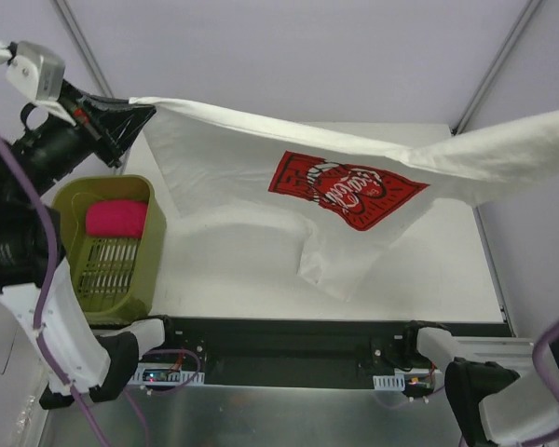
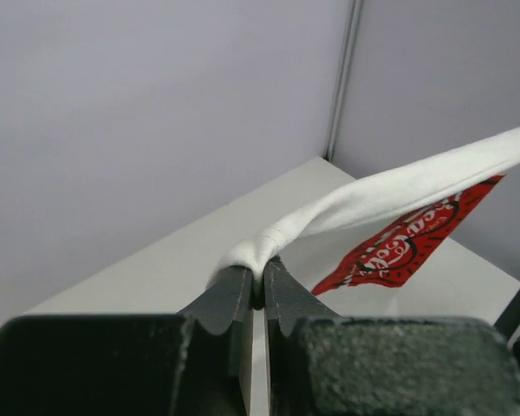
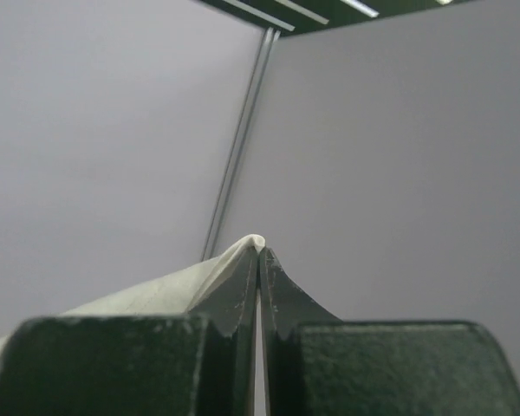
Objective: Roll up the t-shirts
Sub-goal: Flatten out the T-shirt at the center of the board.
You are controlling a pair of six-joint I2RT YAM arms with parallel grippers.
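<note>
A white t-shirt (image 1: 242,177) with a red chest print (image 1: 345,189) hangs stretched above the table between my two grippers, its lower part drooping to the table. My left gripper (image 1: 140,114) at the far left is shut on one corner of the shirt; in the left wrist view the fingertips (image 2: 258,277) pinch a bunched white edge (image 2: 347,204), with the red print (image 2: 407,247) beyond. My right gripper is off the right edge of the top view; in the right wrist view it (image 3: 259,251) is shut on a white fold of the shirt (image 3: 156,290).
An olive green basket (image 1: 140,279) with a pink cloth (image 1: 116,217) inside stands at the table's left edge, below my left arm. The black base rail (image 1: 289,349) runs along the near edge. Grey enclosure walls surround the table.
</note>
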